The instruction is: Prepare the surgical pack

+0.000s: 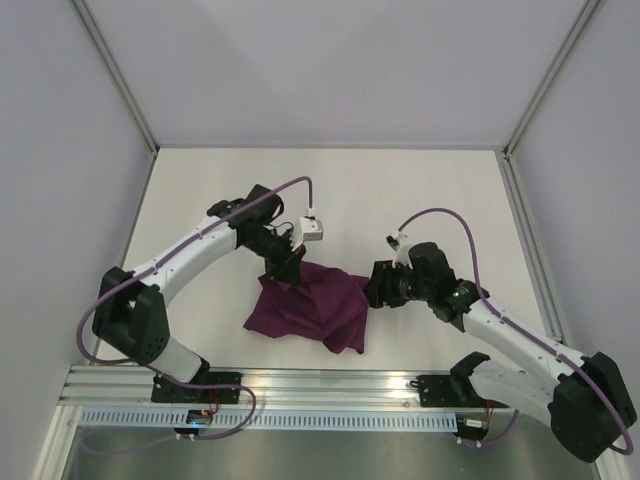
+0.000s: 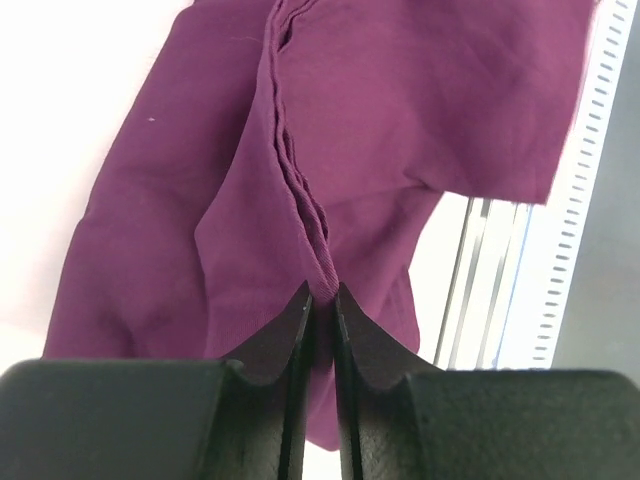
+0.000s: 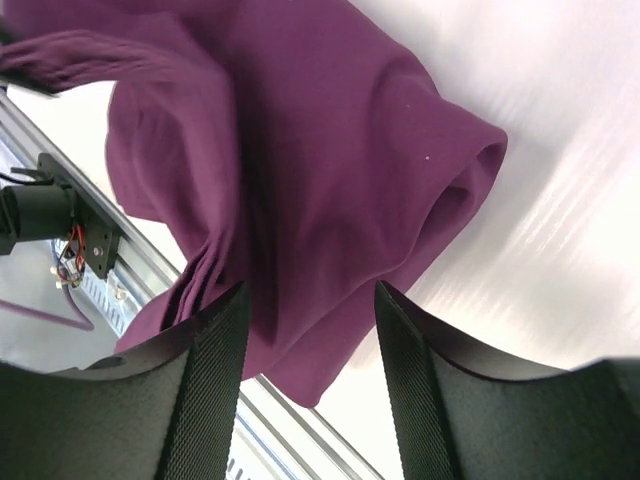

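A crumpled purple cloth (image 1: 315,305) is seen lying on a white table (image 1: 420,190), near its front edge, between 2 robot arms. The left gripper (image 2: 320,300) is almost closed, and a raised fold at the cloth's far left corner is pinched between its fingers. The right gripper (image 3: 310,290) is about half open at the cloth's right edge. Fabric is seen between its fingers, but nothing is clamped.

The cloth (image 1: 312,305) is matt purple weave, softly creased. The table (image 1: 400,190) looks smooth, white, faintly glossy. At six o'clock runs a ribbed bright-metal rail (image 1: 330,385). The right pincer (image 3: 312,292) has matt black, fine-grained fingers (image 3: 215,380).
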{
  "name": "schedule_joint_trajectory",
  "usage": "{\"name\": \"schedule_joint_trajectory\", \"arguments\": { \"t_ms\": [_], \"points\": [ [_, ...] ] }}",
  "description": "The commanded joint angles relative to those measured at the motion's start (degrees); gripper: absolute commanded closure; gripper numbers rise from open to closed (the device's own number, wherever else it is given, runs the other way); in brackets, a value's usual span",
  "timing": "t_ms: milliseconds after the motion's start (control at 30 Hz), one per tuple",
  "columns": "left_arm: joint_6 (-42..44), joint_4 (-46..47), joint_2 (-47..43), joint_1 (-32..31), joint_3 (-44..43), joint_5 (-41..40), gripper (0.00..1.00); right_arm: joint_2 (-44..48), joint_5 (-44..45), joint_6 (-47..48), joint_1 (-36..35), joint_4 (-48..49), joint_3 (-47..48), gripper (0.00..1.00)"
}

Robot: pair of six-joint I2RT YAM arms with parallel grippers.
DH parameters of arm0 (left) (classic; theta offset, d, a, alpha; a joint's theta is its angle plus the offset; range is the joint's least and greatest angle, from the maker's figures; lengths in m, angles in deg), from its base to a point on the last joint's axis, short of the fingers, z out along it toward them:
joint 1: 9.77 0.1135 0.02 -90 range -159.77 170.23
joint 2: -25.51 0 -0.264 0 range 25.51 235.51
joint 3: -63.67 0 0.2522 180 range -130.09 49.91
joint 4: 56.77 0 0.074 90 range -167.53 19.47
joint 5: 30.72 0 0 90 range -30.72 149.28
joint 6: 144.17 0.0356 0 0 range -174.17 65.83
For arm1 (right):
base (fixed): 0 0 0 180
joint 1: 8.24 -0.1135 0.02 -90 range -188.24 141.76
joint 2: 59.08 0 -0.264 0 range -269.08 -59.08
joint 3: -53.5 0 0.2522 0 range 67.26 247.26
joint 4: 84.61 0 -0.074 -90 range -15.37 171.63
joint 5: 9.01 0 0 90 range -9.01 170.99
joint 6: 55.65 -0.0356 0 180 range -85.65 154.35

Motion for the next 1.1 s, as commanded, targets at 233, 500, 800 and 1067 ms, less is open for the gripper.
{"name": "schedule_joint_trajectory", "arguments": {
  "t_ms": [233, 500, 800, 1067],
  "points": [
    [12.6, -5.7, -14.3, -0.1, 9.0, -3.4, 0.75, -9.0, 2.9, -8.8, 0.2, 11.7, -4.3, 0.49],
    [18.8, -13.1, -21.2, -0.1, 13.3, -5.9, 0.60, -16.4, 1.4, -11.5, 0.2, 18.5, -5.2, 0.58],
    [19.0, -17.3, -27.0, 1.6, 17.0, -10.3, 0.51, -21.5, 1.0, -12.1, 2.4, 19.3, -1.3, 0.81],
    [3.0, -3.3, -23.1, 13.9, 11.7, -10.0, 0.18, -28.0, 0.1, -10.8, 6.2, 19.1, 6.7, 0.95]
  ]
}}
